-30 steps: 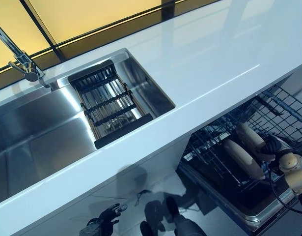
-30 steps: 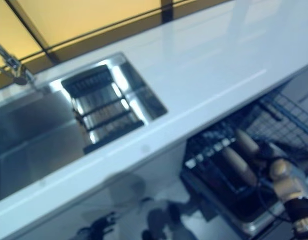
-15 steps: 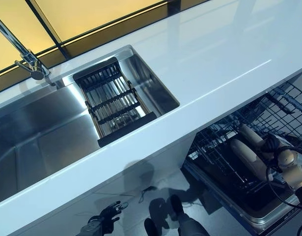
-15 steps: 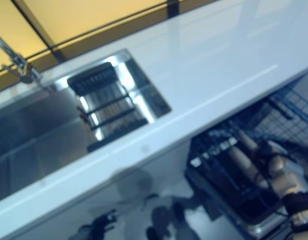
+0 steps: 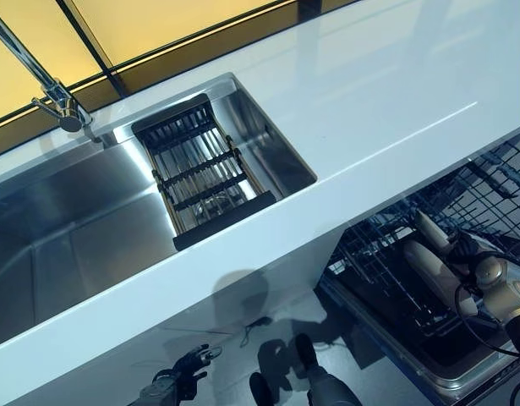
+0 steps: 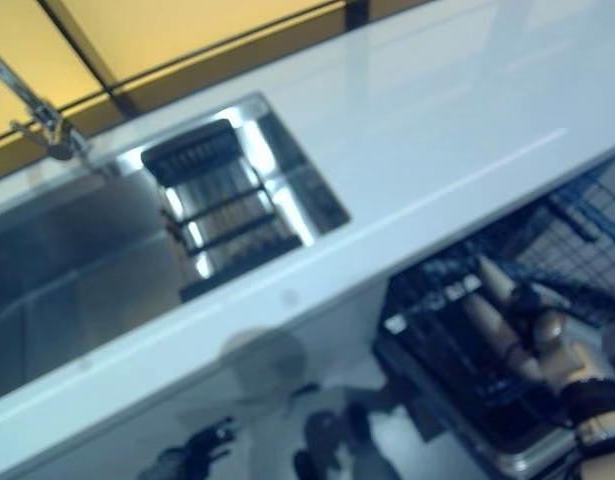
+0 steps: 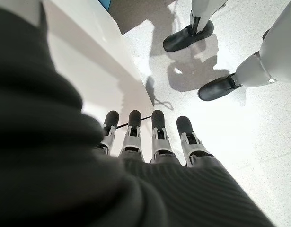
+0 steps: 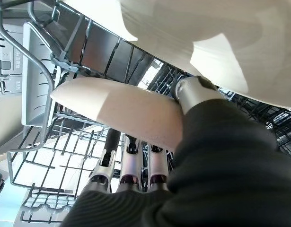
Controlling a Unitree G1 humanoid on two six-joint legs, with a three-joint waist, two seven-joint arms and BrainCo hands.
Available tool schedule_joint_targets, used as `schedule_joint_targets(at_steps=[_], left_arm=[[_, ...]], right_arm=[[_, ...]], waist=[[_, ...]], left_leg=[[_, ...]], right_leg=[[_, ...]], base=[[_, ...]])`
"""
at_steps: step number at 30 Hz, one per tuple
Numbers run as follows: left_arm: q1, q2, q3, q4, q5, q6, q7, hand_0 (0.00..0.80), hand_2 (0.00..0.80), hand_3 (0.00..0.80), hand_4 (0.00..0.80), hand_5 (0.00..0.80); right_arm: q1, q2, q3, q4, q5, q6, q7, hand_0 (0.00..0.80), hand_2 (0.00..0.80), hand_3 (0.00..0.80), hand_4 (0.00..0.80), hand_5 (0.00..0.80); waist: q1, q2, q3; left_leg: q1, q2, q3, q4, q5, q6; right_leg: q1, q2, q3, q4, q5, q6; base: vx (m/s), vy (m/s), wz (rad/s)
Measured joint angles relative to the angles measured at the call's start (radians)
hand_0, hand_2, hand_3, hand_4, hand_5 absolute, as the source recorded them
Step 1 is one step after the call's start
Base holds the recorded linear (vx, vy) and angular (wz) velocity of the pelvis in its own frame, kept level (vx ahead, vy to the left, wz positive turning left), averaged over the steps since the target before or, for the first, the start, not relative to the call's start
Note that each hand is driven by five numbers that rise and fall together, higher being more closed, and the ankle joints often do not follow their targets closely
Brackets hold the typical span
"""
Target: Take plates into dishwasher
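- Big white counter (image 5: 369,93) runs across the whole view, with yellow panels (image 5: 158,21) behind it.
- Steel sink (image 5: 73,237) is sunk into the counter, tap (image 5: 61,106) at its back edge.
- Inside the sink, at the end nearer the dishwasher, sits a dark slatted drain rack (image 5: 200,173). No plates in it that I can see.
- Under the counter, off to the right, the dishwasher rack (image 5: 386,271) is pulled out, a wire basket with tines.
- Two cream plates stand on edge in that basket, side by side. The far plate is the one the robot has hold of; the near plate sits just in front of it, close but I can't tell if they touch.
- Right robot hand (image 5: 488,275) is down in the basket, at the far plate's edge. In the right wrist view the plate (image 8: 121,111) sits between the thumb (image 8: 195,90) and the fingers (image 8: 131,165), so it's pinching the plate.
- Left robot hand (image 7: 150,142) hangs low by the white cabinet front (image 7: 88,61), over the floor (image 7: 240,118). Fingers are straight and lined up together, holding nothing.
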State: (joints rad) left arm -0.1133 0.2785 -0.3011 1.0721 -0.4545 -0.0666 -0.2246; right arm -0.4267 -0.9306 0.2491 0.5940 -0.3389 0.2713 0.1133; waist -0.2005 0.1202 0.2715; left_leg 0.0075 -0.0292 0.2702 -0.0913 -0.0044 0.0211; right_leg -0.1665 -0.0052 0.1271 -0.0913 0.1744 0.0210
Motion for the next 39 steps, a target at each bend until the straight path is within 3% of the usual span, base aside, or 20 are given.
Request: schedule_joint_targets(at_steps=[9,16,24,30,34,39], left_arm=[[-0.008,0.000,0.000,-0.011,0.000,0.000,0.000,0.000,0.000,0.000,0.000,0.000],[-0.008,0.000,0.004,-0.012,0.000,0.000,0.001,0.000,0.000,0.000,0.000,0.000],[-0.013,0.006,0.007,-0.018,0.000,0.004,0.009,0.000,0.000,0.000,0.000,0.000],[-0.016,0.011,0.009,-0.011,0.000,0.021,0.011,0.000,0.000,0.000,0.000,0.000],[-0.013,0.016,0.010,0.022,0.000,0.039,0.010,0.000,0.000,0.000,0.000,0.000],[-0.013,0.018,0.010,0.048,0.000,0.040,0.011,0.000,0.000,0.000,0.000,0.000]], right_arm=[[0.003,-0.011,-0.003,0.002,0.008,0.064,0.009,0.000,0.000,0.000,0.000,0.000],[0.013,-0.078,-0.032,0.000,0.020,0.067,0.047,0.000,0.000,0.000,0.000,0.000],[-0.021,-0.270,-0.075,0.003,0.135,0.064,0.100,0.000,0.000,0.000,0.000,0.000],[-0.204,-0.390,-0.043,0.111,0.230,0.055,0.141,0.000,0.000,0.000,0.000,0.000],[-0.247,-0.398,-0.037,0.157,0.309,0.044,0.172,0.000,0.000,0.000,0.000,0.000],[-0.244,-0.397,-0.037,0.210,0.354,0.039,0.186,0.000,0.000,0.000,0.000,0.000]], waist=[[-0.003,0.012,0.007],[-0.004,0.000,0.015],[-0.006,-0.046,0.043],[-0.004,-0.084,0.032],[-0.003,-0.131,0.000],[-0.003,-0.160,-0.053]], left_leg=[[-0.001,0.000,0.001,0.000,0.000,0.000],[-0.001,0.000,0.001,0.000,0.000,0.000],[0.013,-0.002,0.005,0.000,-0.001,0.000],[0.022,-0.003,0.010,0.000,-0.001,0.000],[0.032,0.002,0.014,0.000,-0.004,-0.003],[0.034,0.000,0.017,0.000,-0.005,-0.002]], right_leg=[[-0.001,0.001,0.001,0.000,0.000,0.000],[-0.001,0.003,0.003,0.001,0.000,0.000],[0.010,0.007,0.016,0.005,0.005,-0.004],[0.017,0.009,0.024,0.005,0.006,-0.003],[0.026,0.015,0.027,0.005,0.006,-0.004],[0.027,0.013,0.029,0.005,0.006,-0.004]], base=[[0.000,0.000,0.00],[0.000,0.000,0.00],[0.007,0.008,-0.02],[0.017,0.018,-0.02],[0.022,0.041,-0.04],[0.014,0.046,-0.02]])
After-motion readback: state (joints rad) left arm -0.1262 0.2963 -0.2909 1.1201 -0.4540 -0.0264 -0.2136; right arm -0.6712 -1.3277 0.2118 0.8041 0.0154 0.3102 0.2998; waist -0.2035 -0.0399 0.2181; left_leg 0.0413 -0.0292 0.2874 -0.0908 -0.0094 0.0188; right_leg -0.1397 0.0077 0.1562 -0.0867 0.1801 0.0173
